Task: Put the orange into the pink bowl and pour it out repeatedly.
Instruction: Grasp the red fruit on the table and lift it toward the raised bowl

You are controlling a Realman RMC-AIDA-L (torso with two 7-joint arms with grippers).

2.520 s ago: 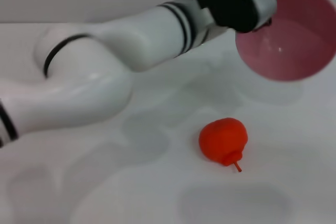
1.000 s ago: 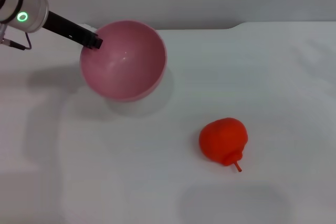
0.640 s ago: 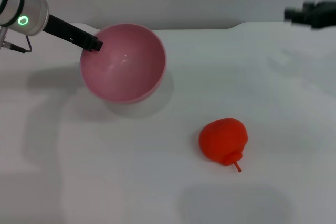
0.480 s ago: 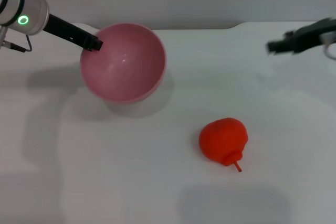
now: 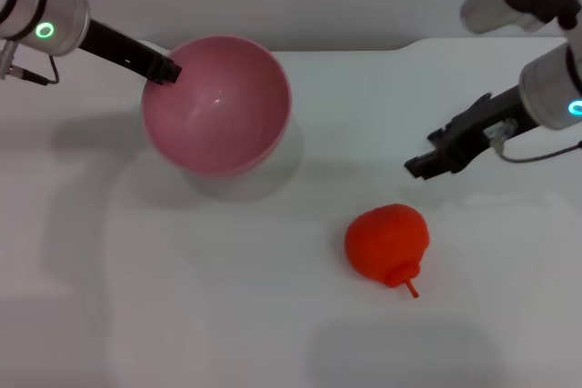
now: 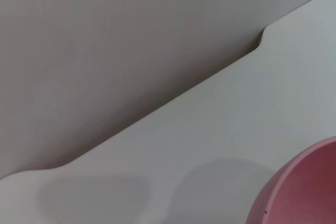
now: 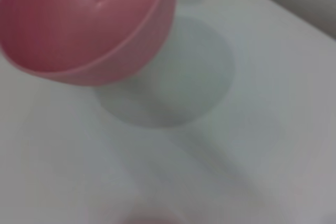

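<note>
Pink bowl sits empty, left gripper pinching its rim. Orange lies well apart from the bowl; right gripper hovers near the orange, jaw gap unreadable.

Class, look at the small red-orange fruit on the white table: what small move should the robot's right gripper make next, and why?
Probably lower the right gripper onto the small red-orange fruit to grasp it. The fruit lies loose on the white table, just below and beside that gripper, while the left gripper holds the glossy pink bowl by its rim, empty.
</note>
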